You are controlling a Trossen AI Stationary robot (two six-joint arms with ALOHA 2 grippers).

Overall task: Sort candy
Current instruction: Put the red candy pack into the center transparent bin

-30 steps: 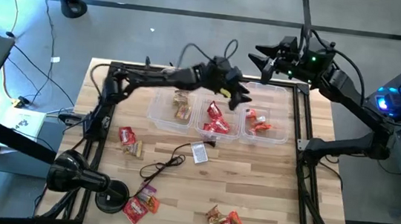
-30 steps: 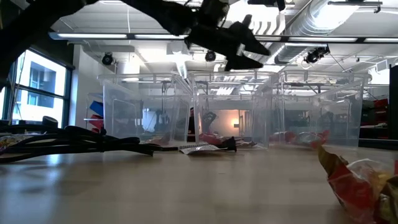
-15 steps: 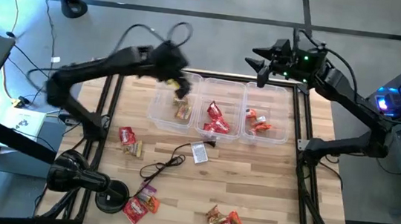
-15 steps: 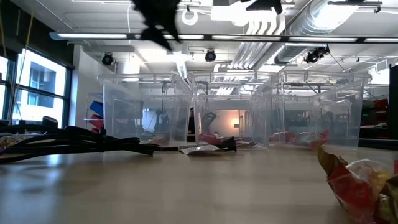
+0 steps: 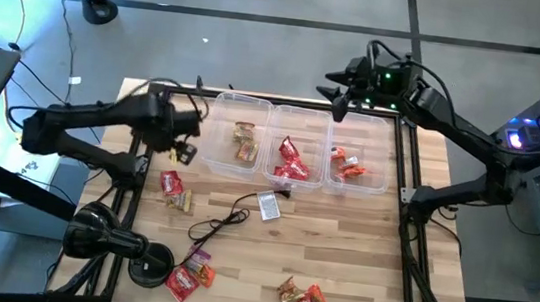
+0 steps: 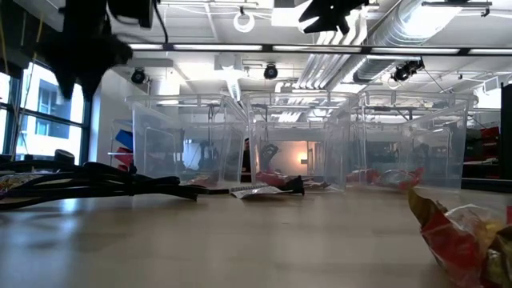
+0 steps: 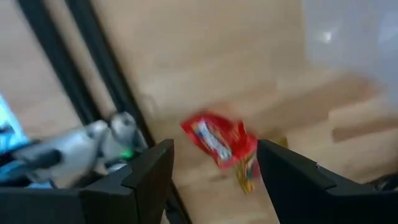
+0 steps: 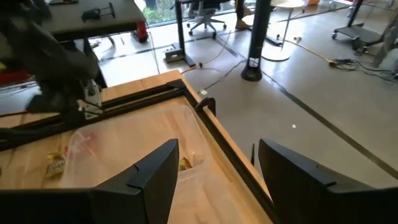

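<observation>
Three clear bins [image 5: 294,158] with candy [image 5: 291,162] inside; both arms' jaws open, empty.

Left wrist view is motion-blurred: the red candy [image 7: 219,142] shows no readable wrapper detail. In the low view, a candy [image 6: 468,234] at the right is cut off by the frame edge. Bin contents [image 6: 384,177] there are indistinct through the clear walls.

High view overhead; low view table-level; both share bins [image 5: 294,159].
</observation>
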